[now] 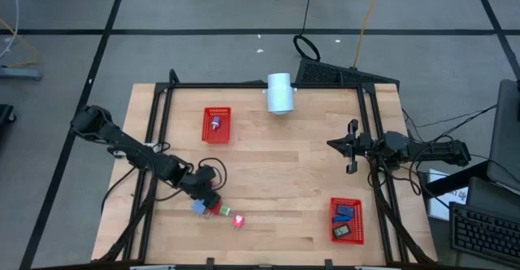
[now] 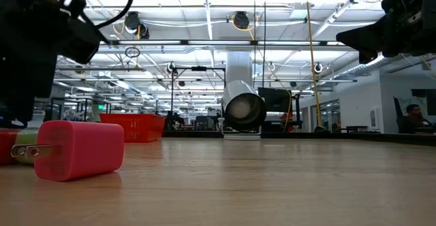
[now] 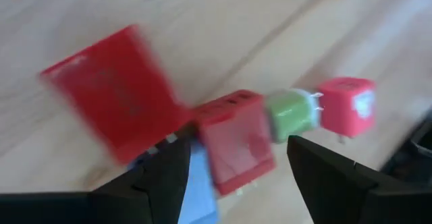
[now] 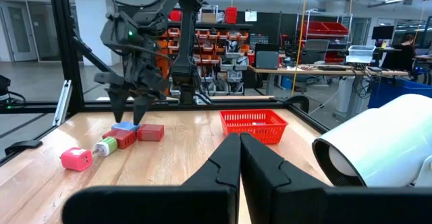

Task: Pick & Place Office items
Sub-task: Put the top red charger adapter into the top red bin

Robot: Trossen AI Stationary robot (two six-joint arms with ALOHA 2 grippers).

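Several small office items lie in a row near the table's front left: a light blue piece (image 1: 198, 207), two red blocks (image 4: 121, 137) (image 4: 150, 131), a green-and-white piece (image 4: 106, 146) and a pink-red cube (image 1: 239, 220). My left gripper (image 3: 236, 177) hovers over them, open and pointing steeply down. One red block (image 3: 236, 143) shows between its fingers, with no touch that I can see. My right gripper (image 4: 239, 137) waits shut at the table's right edge, well above the wood.
A red mesh basket (image 1: 217, 124) holding a small blue piece sits at the far left. Another red basket (image 1: 346, 219) with dark and blue pieces sits at the near right. A white cylinder (image 1: 279, 92) lies on its side at the far edge. Bare wood spans the middle.
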